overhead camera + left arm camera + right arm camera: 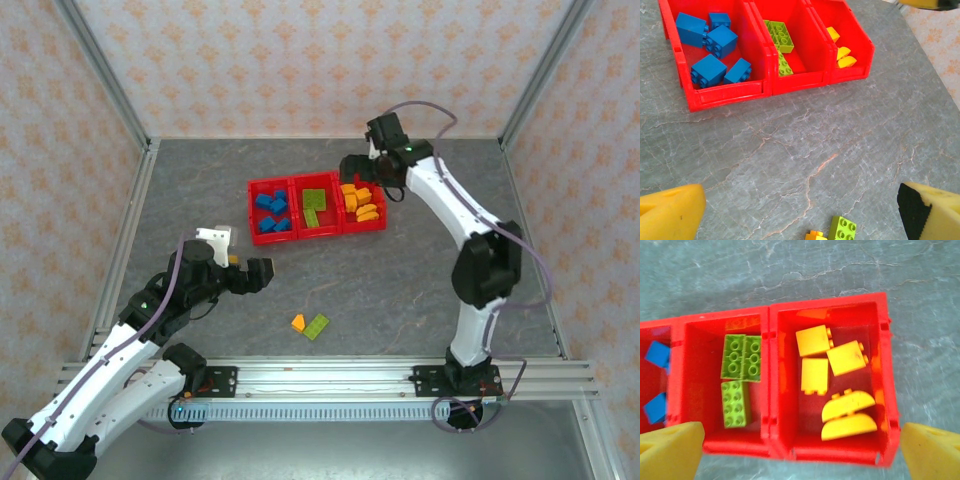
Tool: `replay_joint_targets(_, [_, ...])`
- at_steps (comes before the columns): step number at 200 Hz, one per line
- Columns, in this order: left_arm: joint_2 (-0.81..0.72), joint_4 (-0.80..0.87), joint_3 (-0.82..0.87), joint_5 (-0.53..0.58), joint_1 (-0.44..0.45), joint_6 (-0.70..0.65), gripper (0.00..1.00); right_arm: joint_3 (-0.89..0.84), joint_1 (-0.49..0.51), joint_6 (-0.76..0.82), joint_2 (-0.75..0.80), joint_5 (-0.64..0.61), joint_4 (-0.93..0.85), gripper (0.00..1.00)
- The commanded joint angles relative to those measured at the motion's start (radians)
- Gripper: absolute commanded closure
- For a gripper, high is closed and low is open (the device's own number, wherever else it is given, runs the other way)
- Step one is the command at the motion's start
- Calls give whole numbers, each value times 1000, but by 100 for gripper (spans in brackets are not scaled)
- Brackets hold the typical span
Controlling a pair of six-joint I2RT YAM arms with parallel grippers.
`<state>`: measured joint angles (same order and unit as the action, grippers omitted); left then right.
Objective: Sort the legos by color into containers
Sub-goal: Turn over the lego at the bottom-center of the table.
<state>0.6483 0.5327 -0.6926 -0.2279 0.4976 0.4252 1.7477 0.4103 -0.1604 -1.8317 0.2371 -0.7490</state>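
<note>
legos point(812, 340), small studded plastic bricks, lie sorted blue, green and orange-yellow in three joined red open-top plastic bins point(835, 304), with bare grey table point(420, 270) all round. nearer the arms, a loose green brick point(317, 326) and a loose orange brick point(298, 322) sit side by side. the right gripper point(800, 452) hangs spread wide and empty over the orange-yellow bin. the left gripper point(800, 212) gapes empty by the loose pair.

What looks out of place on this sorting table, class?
Two bricks lie loose on the table, outside the red bins: a green brick and an orange brick beside it. Inside the bins, colours are unmixed.
</note>
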Motion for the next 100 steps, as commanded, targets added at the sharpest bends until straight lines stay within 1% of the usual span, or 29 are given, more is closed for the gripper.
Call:
replay_joint_targets(1, [-2,-12,5,-2,4,-4,1,-116,21,-73,139,8,-18,0])
replay_joint_targets(27, [-9,-13,5,-8,3,-6,1,-277,109,-78,310,8,-2,0])
replay_joint_targets(42, [-18,-14,5,-11,2,-6,1,-370,204,-35,395,-32,3,1])
replay_joint_targets(63, [-34,-16,5,-11,2,-7,1,-530,362,79,520,-143,47,2])
replay_joint_targets(73, [-44,-15,5,-7,2,-6,1,-611,430,153,580,-156,86,5])
replay_joint_targets(85, [-56,-16,5,-3,2,-5,1,-717,514,245,678,-188,164,5])
replay_joint_targets(100, [-66,-11,0,3,1,3,1,-825,586,410,782,-159,241,4])
